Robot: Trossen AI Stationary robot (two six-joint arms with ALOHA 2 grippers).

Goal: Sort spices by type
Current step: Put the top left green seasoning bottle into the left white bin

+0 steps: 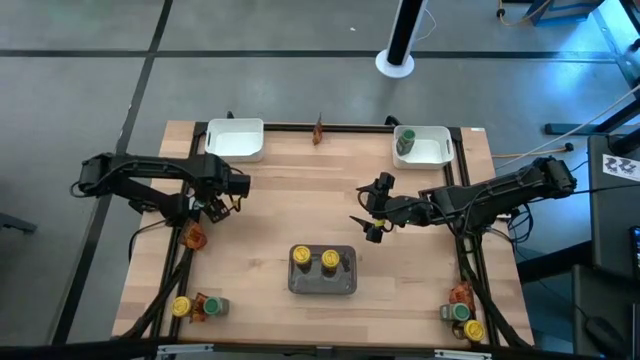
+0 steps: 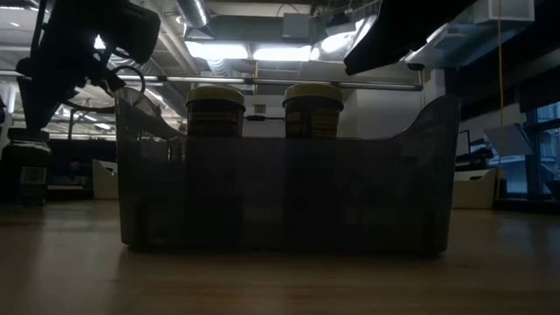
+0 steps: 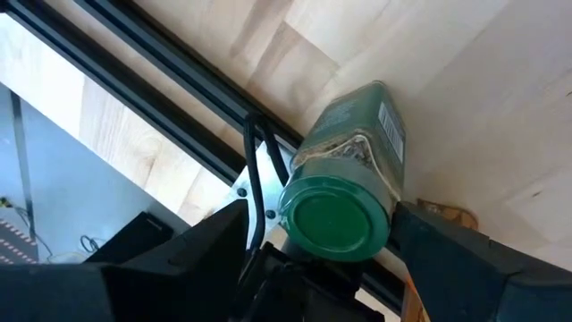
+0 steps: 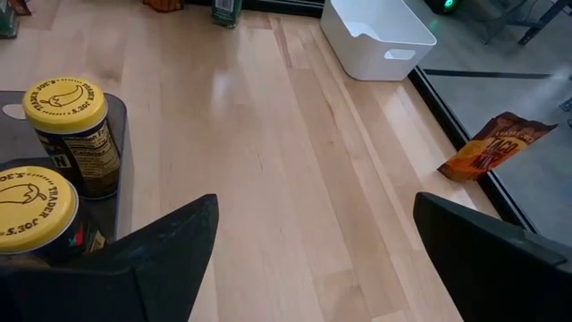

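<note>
My left gripper [image 1: 214, 208] hangs over the table's left edge, part open around a green-lidded jar [image 3: 353, 152]. A reddish-orange packet [image 1: 193, 237] lies just below it. My right gripper [image 1: 375, 215] stands open in the air right of centre with nothing between its fingers. A grey tray [image 1: 322, 285] at the near middle holds two upright yellow-lidded jars [image 1: 301, 257] [image 1: 330, 260]. One green-lidded jar [image 1: 404, 142] stands in the far right white tray [image 1: 435, 150]. Another packet [image 1: 318, 130] lies at the far edge. My left gripper has the jar's lid end [image 3: 380, 210] between its two fingers [image 3: 438, 259], not yet pinching it. The fingers slant steeply down and lie along the jar, with the green lid toward the wrist and the bottom pointing away. Whether the bottom touches the table does not show.
A second white tray [image 1: 235, 140] stands at the far left. A yellow-lidded jar [image 1: 181, 307] and a green-lidded jar [image 1: 211, 305] sit at the near left corner. At the near right corner are a packet [image 1: 461, 293], a green-lidded jar [image 1: 460, 312] and a yellow-lidded jar [image 1: 473, 329]. Bare wood lies between the trays.
</note>
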